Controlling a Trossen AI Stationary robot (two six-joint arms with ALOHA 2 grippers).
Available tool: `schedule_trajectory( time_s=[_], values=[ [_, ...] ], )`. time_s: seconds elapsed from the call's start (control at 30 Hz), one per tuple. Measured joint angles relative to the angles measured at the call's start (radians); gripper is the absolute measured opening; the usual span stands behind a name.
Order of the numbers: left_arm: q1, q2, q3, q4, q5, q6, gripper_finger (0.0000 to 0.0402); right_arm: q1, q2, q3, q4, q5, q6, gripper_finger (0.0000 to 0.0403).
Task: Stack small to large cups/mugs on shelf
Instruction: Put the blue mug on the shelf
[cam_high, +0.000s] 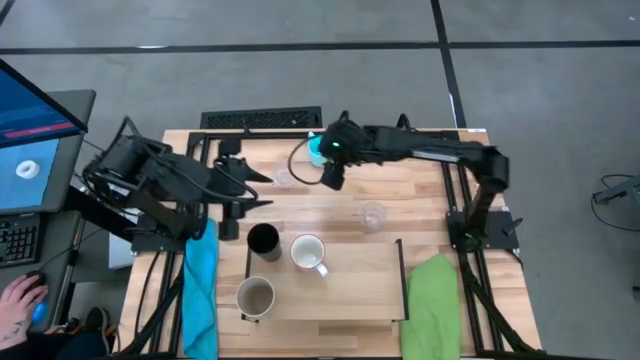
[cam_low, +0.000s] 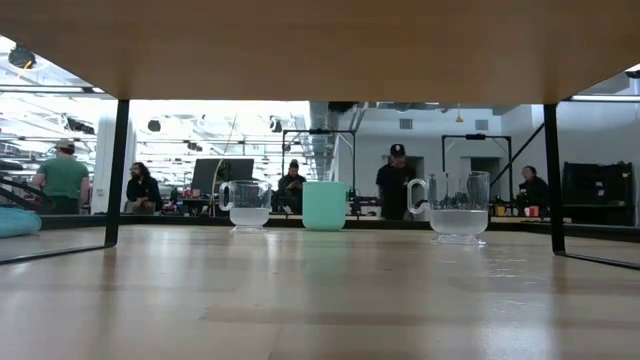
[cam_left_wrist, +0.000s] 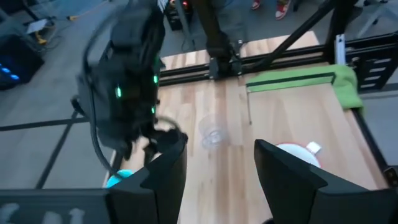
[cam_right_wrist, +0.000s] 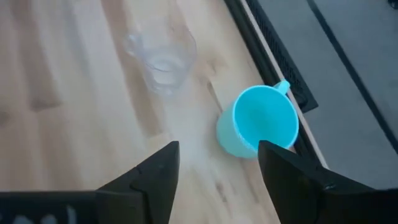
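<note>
The shelf (cam_high: 360, 285) serves as landmark. Its left half is crowded: the black tumbler (cam_high: 263, 240), white mug (cam_high: 308, 252) and tan mug (cam_high: 255, 296) stand close together, leaving bare board toward its right rail. Beyond the shelf, a clear glass (cam_high: 373, 216) stands alone with open tabletop around it. Farther back, the right gripper (cam_high: 331, 178) hangs beside the blue mug (cam_high: 317, 149), its fingers spread, with a second clear glass (cam_high: 285, 178) just alongside.

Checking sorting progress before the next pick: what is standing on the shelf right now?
On the shelf stand a black tumbler, a white mug and a beige mug. The blue mug and both glasses remain on the tabletop. Nothing seems hidden there from above.
</note>
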Motion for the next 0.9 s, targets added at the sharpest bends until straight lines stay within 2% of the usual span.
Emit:
schedule_trajectory(
  time_s=[0.13, 0.33, 0.7, 0.8, 0.9],
  values=[
    [0.000, -0.025, 0.000, -0.048, -0.031, -0.001, 0.0181, -0.049, 0.094, 0.000, 0.064, -0.041, -0.064, 0.0242],
    [0.000, -0.056, 0.000, -0.122, -0.090, -0.017, 0.0181, -0.091, 0.194, 0.001, 0.149, -0.046, -0.136, 0.0242],
    [0.000, -0.108, -0.001, -0.168, -0.142, -0.048, 0.0181, -0.126, 0.351, 0.057, 0.137, -0.039, -0.152, 0.0241],
    [0.000, -0.115, -0.001, -0.168, -0.152, -0.048, 0.0181, -0.126, 0.364, 0.065, 0.120, -0.037, -0.152, 0.0226],
    [0.000, -0.117, -0.001, -0.172, -0.163, -0.048, 0.0181, -0.123, 0.364, 0.066, 0.100, -0.038, -0.151, 0.0185]
  ],
)
